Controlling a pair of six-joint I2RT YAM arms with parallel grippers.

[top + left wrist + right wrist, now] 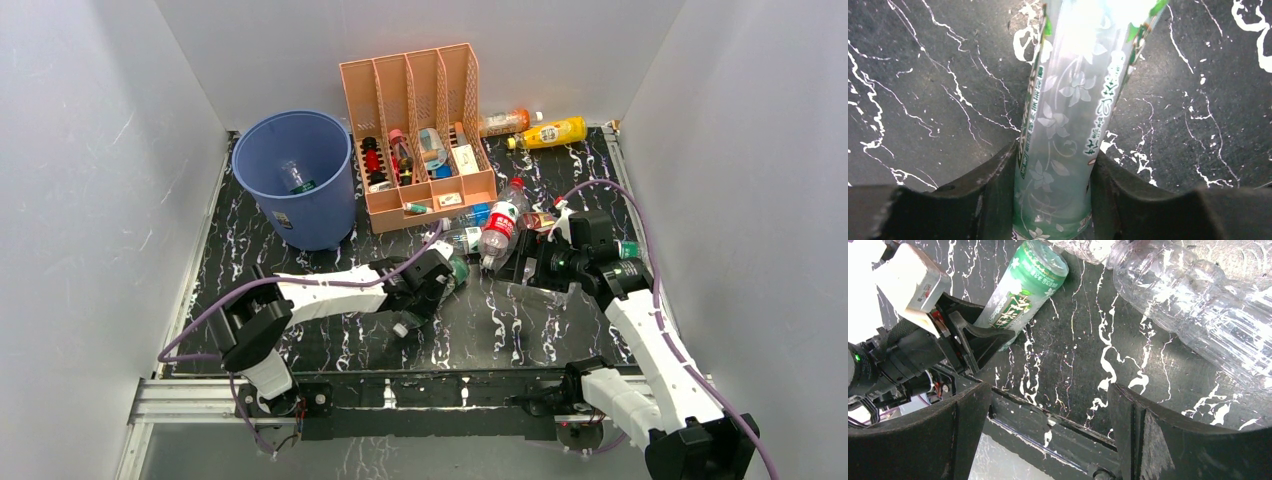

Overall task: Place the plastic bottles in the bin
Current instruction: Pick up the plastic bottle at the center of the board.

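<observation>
Left end effector: its two dark fingers are pressing on both sides of the green-label bottle, clamping it partway along its body.
Green-label bottle: it is lying low over the black marbled worktop, in front of the rack and well apart from the bin; whether it is lifting off the surface I cannot tell.
Right end effector: its fingers are standing wide apart with nothing between them, hanging just above the worktop and facing the left one.
Clear bottle: it is lying on its side just beyond the right end effector, not touching the fingers.
Red-label bottle: it is lying in a small heap of bottles between the rack and the right arm.
Heap: a blue-label bottle is lying at its far side, just beside the rack's front.
Orange bottle and yellow bottle: both are lying on their sides at the back of the worktop, to the right of the rack, near each other.
Rack: the peach slotted rack is standing at the back centre, holding small items among its dividers.
Bin: the round blue bin is standing upright at the back left, just beside the rack.
Inside the bin: one clear bottle is lying at the bottom.
</observation>
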